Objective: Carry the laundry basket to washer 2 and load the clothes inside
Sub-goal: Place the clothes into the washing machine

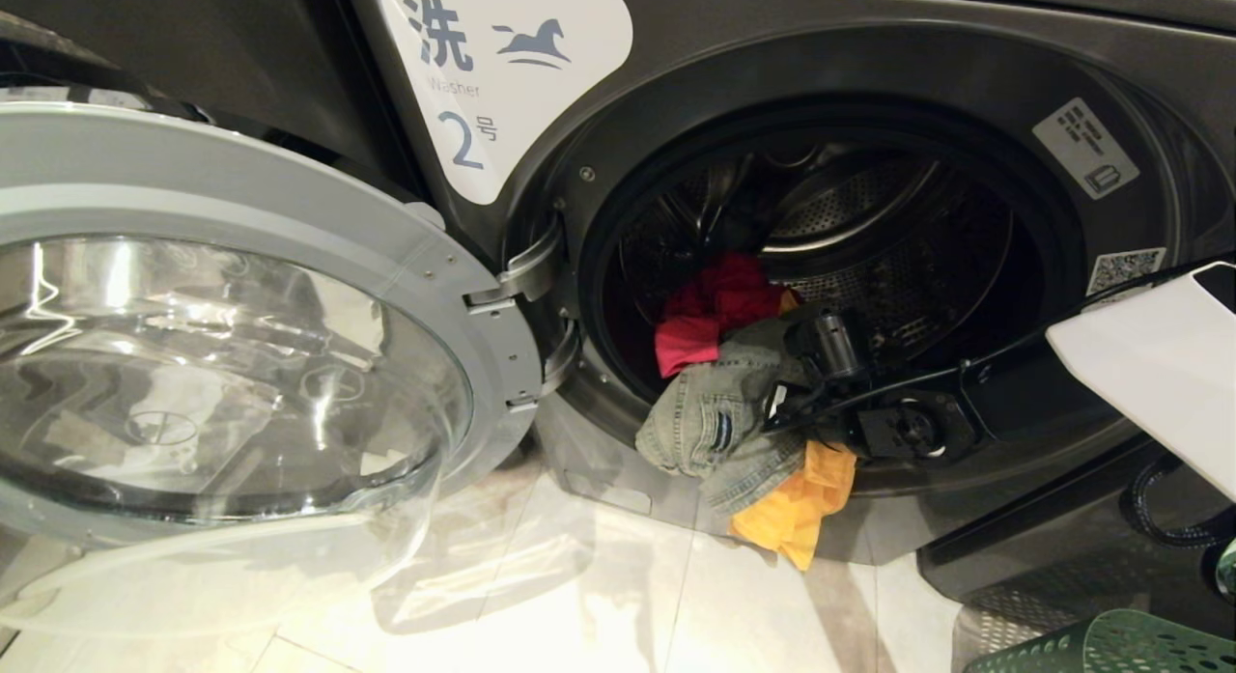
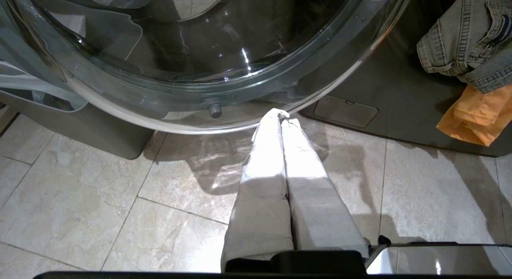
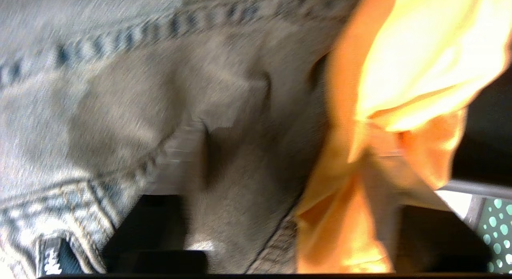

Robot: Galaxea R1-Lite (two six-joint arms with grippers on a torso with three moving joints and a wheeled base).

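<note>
Washer 2 [image 1: 676,16] is dark grey and its round glass door [image 1: 222,345] is swung open to the left. The clothes spill from the drum mouth. A red garment [image 1: 715,306] lies inside, a grey-green denim piece [image 1: 705,412] drapes over the rim, and a yellow-orange one [image 1: 801,509] hangs below it. My right gripper [image 1: 797,364] reaches in from the right into the denim. Its fingers [image 3: 384,179] stand apart and open, with denim [image 3: 120,111] and orange cloth [image 3: 400,71] between them. A corner of the green laundry basket [image 1: 1110,644] shows on the floor at lower right.
My left gripper [image 2: 280,115] hangs shut and empty over the tiled floor [image 2: 120,199], just under the edge of the open door [image 2: 200,71]. The washer's lower panel [image 2: 348,111] stands behind it. The denim [image 2: 464,39] and the orange cloth [image 2: 476,115] hang off to one side.
</note>
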